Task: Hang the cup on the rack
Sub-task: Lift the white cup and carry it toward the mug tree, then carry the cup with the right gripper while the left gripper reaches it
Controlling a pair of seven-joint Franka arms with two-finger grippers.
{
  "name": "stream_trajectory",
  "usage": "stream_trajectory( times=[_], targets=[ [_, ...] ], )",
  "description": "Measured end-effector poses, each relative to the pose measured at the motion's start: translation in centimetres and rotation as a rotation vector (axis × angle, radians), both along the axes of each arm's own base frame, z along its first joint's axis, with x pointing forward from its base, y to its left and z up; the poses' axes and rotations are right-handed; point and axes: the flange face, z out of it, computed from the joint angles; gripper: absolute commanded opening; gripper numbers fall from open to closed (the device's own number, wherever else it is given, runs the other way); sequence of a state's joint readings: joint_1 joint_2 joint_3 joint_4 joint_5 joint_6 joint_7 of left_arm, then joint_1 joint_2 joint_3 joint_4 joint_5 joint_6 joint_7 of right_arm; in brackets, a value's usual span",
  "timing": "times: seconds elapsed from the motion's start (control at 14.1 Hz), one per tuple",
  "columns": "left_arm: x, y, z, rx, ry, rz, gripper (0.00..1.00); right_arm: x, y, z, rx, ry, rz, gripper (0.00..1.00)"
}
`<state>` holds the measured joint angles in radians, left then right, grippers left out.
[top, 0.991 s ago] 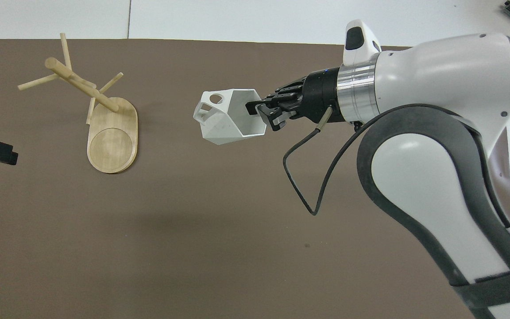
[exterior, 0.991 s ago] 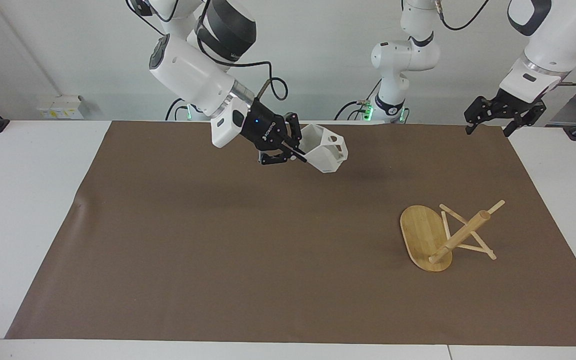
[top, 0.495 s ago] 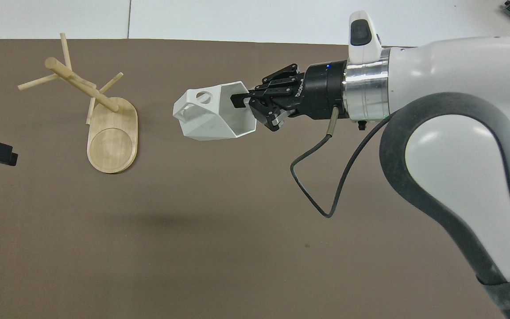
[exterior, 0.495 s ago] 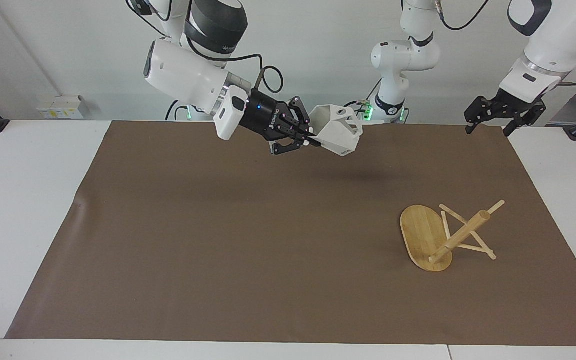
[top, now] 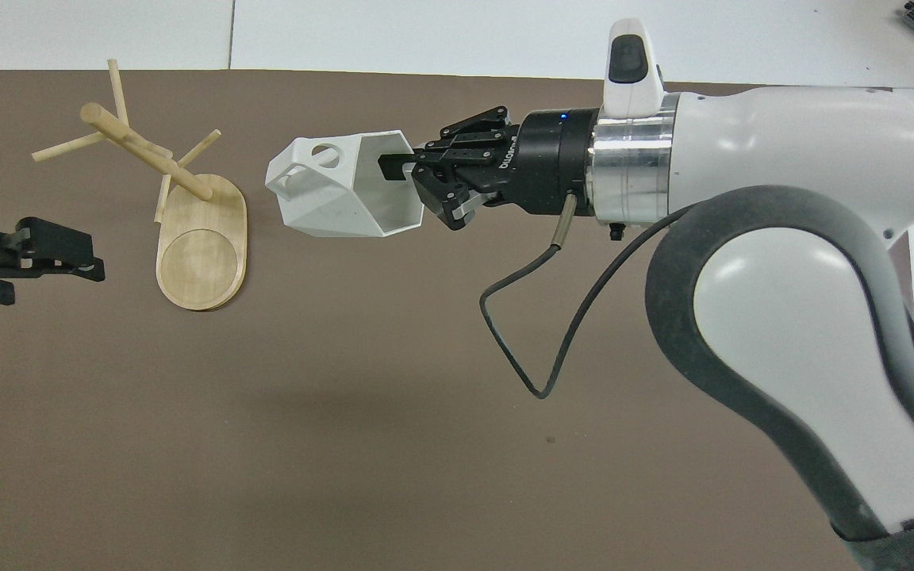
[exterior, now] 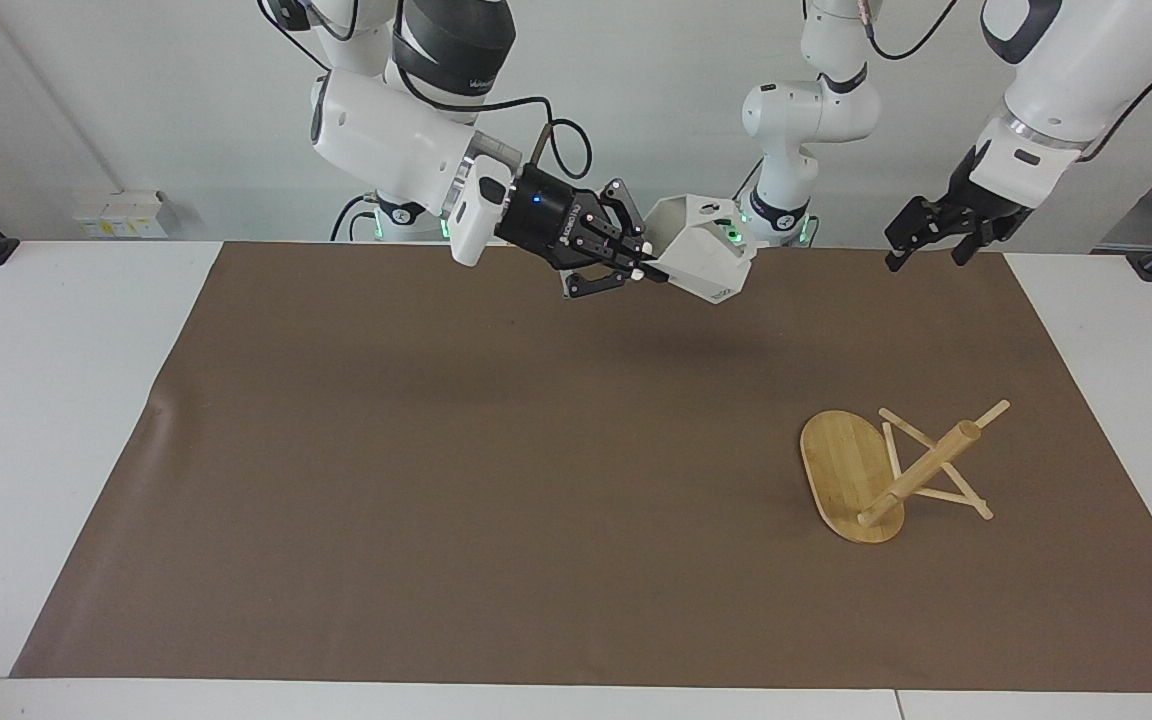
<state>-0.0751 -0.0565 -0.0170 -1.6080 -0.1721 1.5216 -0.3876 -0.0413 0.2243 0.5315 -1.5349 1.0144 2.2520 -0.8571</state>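
Observation:
My right gripper (exterior: 644, 270) is shut on the rim of the white faceted cup (exterior: 708, 262) and holds it on its side high above the brown mat, its handle pointing toward the left arm's end. In the overhead view the right gripper (top: 405, 184) holds the cup (top: 330, 198) a short way from the rack. The bamboo rack (exterior: 871, 475) stands on its oval base at the left arm's end of the mat; it also shows in the overhead view (top: 201, 238). My left gripper (exterior: 928, 252) is open and empty in the air over the mat's edge; it shows in the overhead view (top: 92, 258) beside the rack.
The brown mat (exterior: 496, 470) covers most of the white table (exterior: 46, 400). My left arm's base (exterior: 781, 215) stands at the table's robot end, just past the held cup.
My right gripper has lifted the cup higher and carried it toward the rack. My left gripper has swung in toward the rack from the table's edge.

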Motion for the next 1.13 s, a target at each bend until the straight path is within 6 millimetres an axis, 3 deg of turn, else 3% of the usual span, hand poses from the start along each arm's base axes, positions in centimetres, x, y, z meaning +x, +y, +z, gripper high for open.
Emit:
stream_trajectory(
  times=[0.21,0.71,1.13],
  targets=[
    [0.7,-1.4,1.0,-0.135,0.018,0.330,1.00,-0.1,0.3,-0.1,0.016,0.010,-0.001,0.00],
    [1.3,-2.8,2.7,-0.300,0.197,0.875,1.00,-1.2,3.0,-1.2,0.015,0.025,0.031,0.00],
    [1.5,-5.4,2.9,-0.366,0.398,1.147,1.00,-0.9,3.1,-2.1,0.011,0.028,0.013,0.00]
  ],
)
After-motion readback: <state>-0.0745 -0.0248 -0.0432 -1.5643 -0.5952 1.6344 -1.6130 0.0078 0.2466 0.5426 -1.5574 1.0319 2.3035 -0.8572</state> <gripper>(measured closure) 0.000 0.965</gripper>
